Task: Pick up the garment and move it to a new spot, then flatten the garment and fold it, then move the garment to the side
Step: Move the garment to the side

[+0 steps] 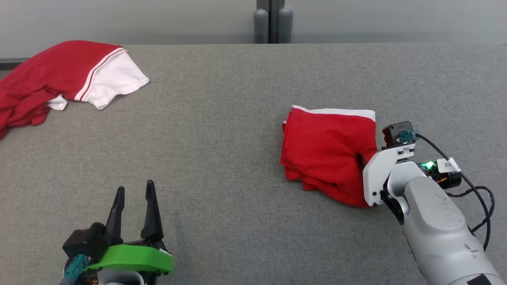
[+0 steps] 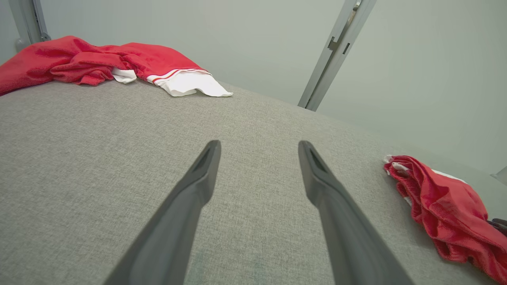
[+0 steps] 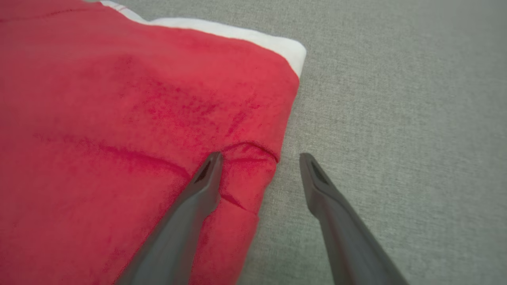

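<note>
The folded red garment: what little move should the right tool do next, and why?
Probably close the right tool on the edge of the folded red garment: it stands open astride that edge, half over cloth, half over bare table, and the fold looks done.

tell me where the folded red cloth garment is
Head view: the folded red garment lies on the right side of the grey table, the open right gripper at its right edge.

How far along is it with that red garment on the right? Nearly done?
Folding looks done: the folded garment lies in a compact stack on the table. In hand: the right gripper, open, straddles its edge, one finger over cloth, one over bare table, nothing gripped yet. Remaining: moving it aside. The left gripper sits open; a crumpled garment lies far left.
</note>
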Controlling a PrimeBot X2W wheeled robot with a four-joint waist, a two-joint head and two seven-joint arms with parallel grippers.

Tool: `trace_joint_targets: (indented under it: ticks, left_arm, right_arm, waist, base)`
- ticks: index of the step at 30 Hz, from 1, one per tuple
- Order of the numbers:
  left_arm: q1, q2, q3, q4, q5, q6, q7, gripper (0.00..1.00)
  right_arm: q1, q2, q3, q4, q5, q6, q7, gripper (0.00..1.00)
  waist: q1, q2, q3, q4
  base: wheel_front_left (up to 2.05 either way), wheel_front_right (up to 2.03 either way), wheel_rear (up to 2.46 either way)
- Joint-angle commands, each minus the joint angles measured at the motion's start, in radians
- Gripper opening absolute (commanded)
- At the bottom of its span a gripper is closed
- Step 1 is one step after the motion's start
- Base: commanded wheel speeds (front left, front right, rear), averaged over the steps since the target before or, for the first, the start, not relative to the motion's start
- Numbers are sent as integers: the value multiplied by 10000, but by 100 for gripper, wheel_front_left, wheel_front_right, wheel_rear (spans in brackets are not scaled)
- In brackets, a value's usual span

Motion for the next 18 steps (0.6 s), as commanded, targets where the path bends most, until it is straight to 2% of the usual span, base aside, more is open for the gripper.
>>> trace_joint_targets:
  ticks: [1,6,8,10,11,18]
  left_arm:
    - [-190,31,49,-17,27,30,-5,100]
    - [-278,31,146,-52,86,19,-5,100]
    - [-345,31,111,-52,140,-2,-6,100]
    - [-430,32,42,-69,188,-34,-6,100]
    - [-472,31,4,-80,205,-55,-6,100]
    - [-880,32,-254,-187,476,-168,-5,100]
  right_arm:
    - [-171,-43,129,196,191,-11,217,100]
    - [-474,-18,772,719,888,-11,862,99]
    - [-588,-4,1012,798,1131,-5,951,45]
    - [-712,-29,1222,819,1346,-5,916,7]
    - [-772,-55,1300,808,1412,-5,840,0]
    - [-1345,-554,1630,629,1630,-14,-2,0]
  waist:
    - [0,0,186,164]
    - [0,0,353,84]
    - [0,0,407,19]
    - [0,0,471,-47]
    - [0,0,505,-83]
    - [0,0,897,-697]
  base:
    - [0,0,0]
    - [0,0,0]
    - [0,0,0]
    - [0,0,0]
    - [0,0,0]
    - [0,0,0]
